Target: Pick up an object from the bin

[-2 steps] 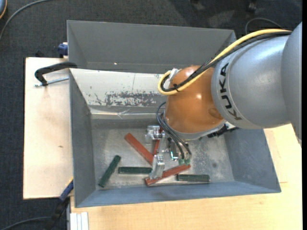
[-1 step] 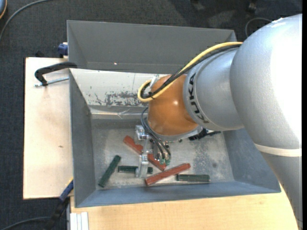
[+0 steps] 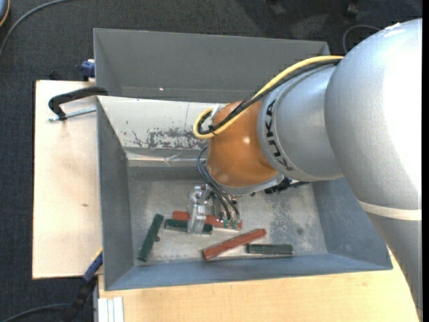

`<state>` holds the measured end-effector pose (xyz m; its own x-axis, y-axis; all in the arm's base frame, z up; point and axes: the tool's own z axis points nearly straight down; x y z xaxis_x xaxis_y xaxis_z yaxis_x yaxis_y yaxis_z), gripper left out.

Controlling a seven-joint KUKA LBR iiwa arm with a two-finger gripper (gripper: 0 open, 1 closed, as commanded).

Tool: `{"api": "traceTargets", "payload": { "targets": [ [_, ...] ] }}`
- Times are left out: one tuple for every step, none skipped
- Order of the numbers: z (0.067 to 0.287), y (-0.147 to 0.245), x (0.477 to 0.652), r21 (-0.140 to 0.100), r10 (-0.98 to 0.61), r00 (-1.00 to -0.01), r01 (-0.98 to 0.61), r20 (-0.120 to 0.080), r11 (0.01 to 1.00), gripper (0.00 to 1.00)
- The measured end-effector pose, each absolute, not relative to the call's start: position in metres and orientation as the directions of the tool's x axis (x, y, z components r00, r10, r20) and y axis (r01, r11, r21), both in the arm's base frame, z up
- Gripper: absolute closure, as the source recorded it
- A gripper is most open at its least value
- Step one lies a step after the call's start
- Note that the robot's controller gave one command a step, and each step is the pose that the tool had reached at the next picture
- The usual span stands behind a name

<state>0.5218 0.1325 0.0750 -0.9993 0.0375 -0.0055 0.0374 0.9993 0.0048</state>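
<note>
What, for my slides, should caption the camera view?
Robot hand down among short red and green bars in the grey bin.

Clutter lies along the near floor of the bin (image 3: pixel 110 200), with open floor on the right.
The floor is bare on the right. A dark green stick (image 3: pixel 151 237) lies tilted by the left wall. Short red and green pieces (image 3: pixel 177 221) are heaped mid-floor. A long red-brown stick (image 3: pixel 233 244) and a second dark green stick (image 3: pixel 269 249) lie along the near wall. The arm (image 3: pixel 315 126), with its orange cover (image 3: pixel 238 153), overhangs the far right.
</note>
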Motion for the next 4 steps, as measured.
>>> {"api": "traceTargets", "payload": {
  "targets": [
    [0.071, 0.131, 0.520, 0.003, 0.037, -0.999, 0.037, -0.003, 0.999, 0.00],
    [0.073, 0.132, 0.521, 0.004, 0.038, -0.999, 0.038, -0.003, 0.999, 1.00],
    [0.073, 0.131, 0.525, 0.002, 0.082, -0.997, 0.082, 0.007, 0.997, 1.00],
    [0.182, 0.149, 0.497, 0.006, 0.065, -0.998, 0.065, -0.010, 0.998, 1.00]
  ]
}}
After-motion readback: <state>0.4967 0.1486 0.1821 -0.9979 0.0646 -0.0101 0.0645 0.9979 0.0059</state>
